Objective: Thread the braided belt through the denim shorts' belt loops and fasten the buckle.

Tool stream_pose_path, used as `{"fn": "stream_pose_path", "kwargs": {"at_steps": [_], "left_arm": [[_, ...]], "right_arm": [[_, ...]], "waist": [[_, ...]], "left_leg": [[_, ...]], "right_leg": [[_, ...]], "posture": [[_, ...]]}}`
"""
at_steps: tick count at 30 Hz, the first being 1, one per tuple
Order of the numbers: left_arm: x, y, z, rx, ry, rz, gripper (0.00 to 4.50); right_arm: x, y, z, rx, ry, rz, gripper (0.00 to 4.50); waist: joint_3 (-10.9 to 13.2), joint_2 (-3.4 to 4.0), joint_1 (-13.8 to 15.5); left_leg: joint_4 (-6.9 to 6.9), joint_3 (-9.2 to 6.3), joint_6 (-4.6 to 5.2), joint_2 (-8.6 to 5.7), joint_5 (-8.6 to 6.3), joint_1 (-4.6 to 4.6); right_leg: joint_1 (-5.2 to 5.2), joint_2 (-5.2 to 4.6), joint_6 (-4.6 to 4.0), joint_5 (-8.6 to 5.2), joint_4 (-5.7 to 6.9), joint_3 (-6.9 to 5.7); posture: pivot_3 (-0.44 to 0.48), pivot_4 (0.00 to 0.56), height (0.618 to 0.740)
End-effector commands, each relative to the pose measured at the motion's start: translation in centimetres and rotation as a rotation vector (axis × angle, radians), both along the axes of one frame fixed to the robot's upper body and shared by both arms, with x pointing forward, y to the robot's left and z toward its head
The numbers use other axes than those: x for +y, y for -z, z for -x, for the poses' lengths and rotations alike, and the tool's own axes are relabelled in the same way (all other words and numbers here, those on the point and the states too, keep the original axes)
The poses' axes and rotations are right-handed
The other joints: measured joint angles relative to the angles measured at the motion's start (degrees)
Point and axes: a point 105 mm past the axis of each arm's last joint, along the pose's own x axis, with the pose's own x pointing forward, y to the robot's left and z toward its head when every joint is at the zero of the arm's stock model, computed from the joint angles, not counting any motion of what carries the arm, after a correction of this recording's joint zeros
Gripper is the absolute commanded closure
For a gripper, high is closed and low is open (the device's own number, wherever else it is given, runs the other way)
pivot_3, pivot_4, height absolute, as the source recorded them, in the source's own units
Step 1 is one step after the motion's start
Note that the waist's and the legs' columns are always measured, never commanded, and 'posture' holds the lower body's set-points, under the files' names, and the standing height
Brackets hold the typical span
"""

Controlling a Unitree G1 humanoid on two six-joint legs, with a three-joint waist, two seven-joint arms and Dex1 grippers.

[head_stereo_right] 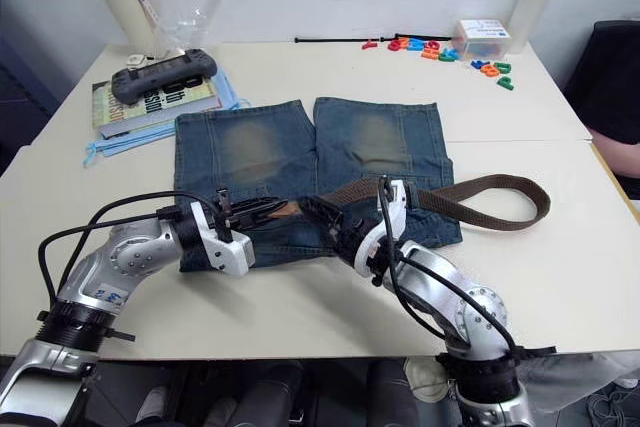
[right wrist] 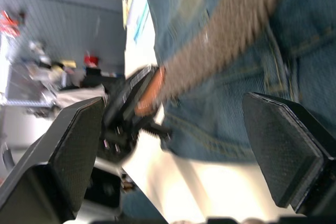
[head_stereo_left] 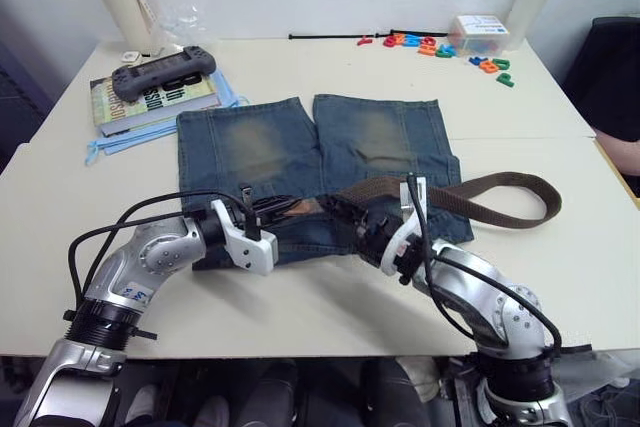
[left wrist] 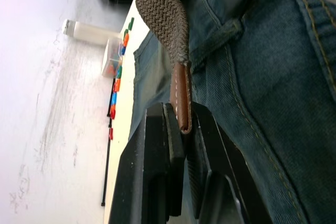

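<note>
Centrally, the denim shorts [head_stereo_left: 315, 162] are lying flat on the white table [head_stereo_left: 330, 287], waistband toward the robot and legs pointing away. The braided belt [head_stereo_left: 500, 197] is running across the waistband and curving in a loop onto the table at the robot's right. The left gripper [head_stereo_left: 268, 215] is pinching the belt's brown leather tip [left wrist: 182, 95] between its closed black fingers [left wrist: 163, 145] at the waistband's middle. The right gripper [head_stereo_left: 345, 215] is hovering just beside it with its two pads [right wrist: 283, 145] spread wide, holding nothing, the belt passing between them. A belt loop [left wrist: 223, 32] is sitting against the strap near the tip. Books [head_stereo_left: 150, 97] and coloured magnets [head_stereo_left: 430, 47] are resting at the far edge.
</note>
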Motion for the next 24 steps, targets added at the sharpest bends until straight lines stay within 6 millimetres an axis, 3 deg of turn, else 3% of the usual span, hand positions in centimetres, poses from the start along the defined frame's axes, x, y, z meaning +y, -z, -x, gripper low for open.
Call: {"fn": "stream_pose_path", "kwargs": {"at_steps": [1,9,12,20,22,24], "left_arm": [[-0.26,-1.09,0.48,-0.046,0.018,0.017,4.5],[-0.07,-0.91,0.47,-0.046,0.011,0.008,4.5],[-0.07,-0.86,0.47,-0.046,0.011,0.006,4.5],[-0.2,-0.81,0.52,-0.047,0.018,0.007,4.5],[-0.22,-0.87,0.56,-0.044,0.021,0.016,4.5],[-0.24,-1.06,0.67,-0.037,0.026,0.04,3.54]], "right_arm": [[-0.72,-0.9,-0.92,-0.027,0.053,-0.037,0.03],[-0.98,-1.0,-1.14,-0.031,0.068,-0.039,0.03],[-1.12,-0.87,-1.03,-0.029,0.071,-0.036,0.71],[-1.3,-1.07,-1.12,-0.043,0.087,-0.041,4.46],[-1.37,-1.12,-1.22,-0.048,0.093,-0.04,4.46],[-1.49,-1.21,-1.33,-0.053,0.1,-0.041,4.5]], "waist": [[0.0,0.0,-0.12],[0.0,0.01,-0.76],[0.01,0.02,-0.87],[0.01,0.02,-0.82],[0.01,0.02,-0.84],[0.01,0.02,-0.83]], "left_leg": [[0.0,-0.01,0.0,0.0,0.0,0.01],[0.0,-0.02,0.02,-0.05,0.01,0.01],[-0.01,0.0,0.01,-0.02,0.01,0.02],[0.0,0.0,0.0,-0.04,0.02,0.02],[0.0,0.0,0.0,-0.04,0.02,0.02],[0.0,0.0,-0.01,-0.04,0.02,0.02]], "right_leg": [[0.0,0.01,0.0,0.0,0.0,-0.01],[-0.02,0.0,0.0,0.0,0.09,-0.01],[-0.03,-0.01,0.0,0.0,0.09,0.02],[-0.04,0.0,-0.01,0.0,0.12,0.01],[-0.04,-0.01,0.0,0.0,0.11,0.01],[-0.04,-0.01,0.0,0.0,0.11,0.01]], "posture": [[0.0,0.15,0.654],[0.0,0.15,0.654],[0.0,0.15,0.654],[0.0,0.15,0.654],[0.0,0.15,0.654],[0.0,0.15,0.654]]}}
